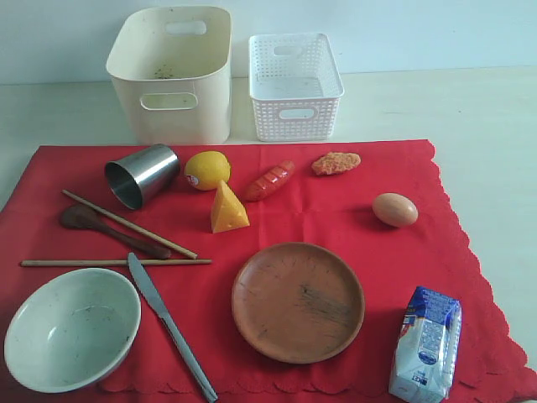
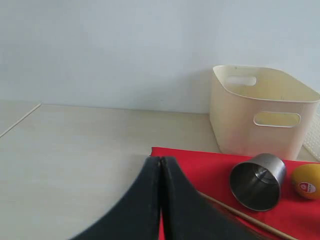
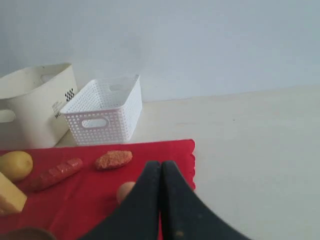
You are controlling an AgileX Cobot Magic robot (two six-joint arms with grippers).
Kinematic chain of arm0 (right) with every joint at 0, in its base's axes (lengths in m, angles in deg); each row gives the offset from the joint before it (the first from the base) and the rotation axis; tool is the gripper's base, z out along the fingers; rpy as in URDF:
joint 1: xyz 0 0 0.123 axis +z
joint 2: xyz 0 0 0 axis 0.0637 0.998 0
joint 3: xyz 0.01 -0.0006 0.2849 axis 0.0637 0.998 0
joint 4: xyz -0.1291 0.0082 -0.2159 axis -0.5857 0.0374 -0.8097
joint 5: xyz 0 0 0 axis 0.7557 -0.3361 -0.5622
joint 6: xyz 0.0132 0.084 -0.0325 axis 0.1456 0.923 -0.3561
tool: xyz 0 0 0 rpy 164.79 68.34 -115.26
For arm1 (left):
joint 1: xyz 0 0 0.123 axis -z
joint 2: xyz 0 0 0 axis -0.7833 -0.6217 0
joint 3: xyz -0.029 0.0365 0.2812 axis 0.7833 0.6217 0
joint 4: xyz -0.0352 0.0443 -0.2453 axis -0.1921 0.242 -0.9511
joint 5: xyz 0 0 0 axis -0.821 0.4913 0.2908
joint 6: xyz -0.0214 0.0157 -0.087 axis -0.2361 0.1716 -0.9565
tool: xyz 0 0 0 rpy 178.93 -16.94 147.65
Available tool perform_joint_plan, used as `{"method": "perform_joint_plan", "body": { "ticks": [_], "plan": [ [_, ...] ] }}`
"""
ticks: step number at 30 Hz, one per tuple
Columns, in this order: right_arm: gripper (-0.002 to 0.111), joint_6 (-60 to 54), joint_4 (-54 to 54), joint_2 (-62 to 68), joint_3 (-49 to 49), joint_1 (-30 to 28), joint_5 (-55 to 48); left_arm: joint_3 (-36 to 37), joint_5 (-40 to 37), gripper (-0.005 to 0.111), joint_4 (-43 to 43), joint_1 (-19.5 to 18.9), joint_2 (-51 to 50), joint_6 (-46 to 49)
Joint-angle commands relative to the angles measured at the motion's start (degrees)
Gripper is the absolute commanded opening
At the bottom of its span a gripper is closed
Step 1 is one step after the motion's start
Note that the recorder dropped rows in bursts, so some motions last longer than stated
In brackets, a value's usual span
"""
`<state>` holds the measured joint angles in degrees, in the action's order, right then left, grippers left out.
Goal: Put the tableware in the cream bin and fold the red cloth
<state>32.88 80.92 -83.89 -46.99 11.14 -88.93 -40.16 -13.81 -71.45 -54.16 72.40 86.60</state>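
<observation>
To the right of the left jaws lies the steel cup (image 2: pixel 258 181).

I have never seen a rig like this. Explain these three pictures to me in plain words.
This is a two-armed robot; each arm ends in a gripper. One picture comes from a camera off the arms, overlooking the table. The other two come from wrist cameras: the black left gripper and black right gripper are shut, holding nothing. On the large red cloth lie a steel cup on its side, two thin wooden chopsticks, a dark wooden spoon, a grey metal knife, a whitish bowl, a round brown plate, toy food and a blue-white milk carton. Beyond it stand a tall cream bin and a white lattice basket.
</observation>
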Motion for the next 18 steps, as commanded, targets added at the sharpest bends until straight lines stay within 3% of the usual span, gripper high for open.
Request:
{"method": "perform_joint_plan", "body": {
  "ticks": [1,18],
  "plan": [
    [0.0,0.01,-0.08,-0.34,0.29,0.21,7.18,-0.03,0.33,0.001,-0.38,-0.13,0.4,0.16],
    [0.0,10.05,-0.08,-0.34,0.29,0.21,13.01,-0.03,0.33,0.001,-0.38,-0.13,0.4,0.16]
  ]
}}
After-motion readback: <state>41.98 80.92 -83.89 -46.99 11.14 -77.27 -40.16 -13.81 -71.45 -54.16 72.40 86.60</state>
